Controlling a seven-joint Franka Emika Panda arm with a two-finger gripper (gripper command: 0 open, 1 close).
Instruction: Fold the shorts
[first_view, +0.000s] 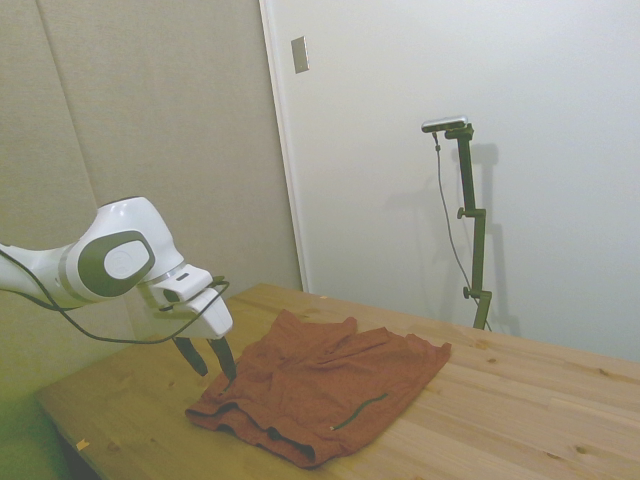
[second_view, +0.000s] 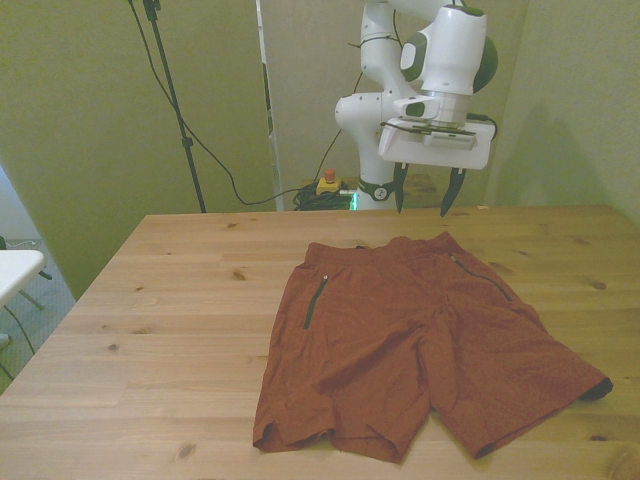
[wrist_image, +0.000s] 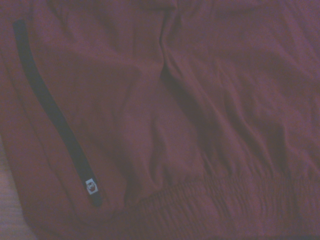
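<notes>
The rust-orange shorts (second_view: 420, 340) lie spread flat on the wooden table (second_view: 170, 320), waistband toward the far edge and both legs toward the near edge. A thin dark pocket line (second_view: 318, 300) runs down each side. My gripper (second_view: 424, 207) hangs open above the waistband's far edge, toward the front view's right, holding nothing. In the side view the gripper (first_view: 212, 368) is tilted and hovers just off the shorts (first_view: 320, 385). The wrist view is filled with orange fabric of the shorts (wrist_image: 190, 115), a dark pocket line (wrist_image: 55, 115) and the gathered waistband (wrist_image: 225, 200).
Bare tabletop lies on both sides of the shorts, wider on the front view's left. A white surface edge (second_view: 15, 270) shows beyond the table at the front view's left. Cables and a red button box (second_view: 327, 183) sit by the arm's base behind the table.
</notes>
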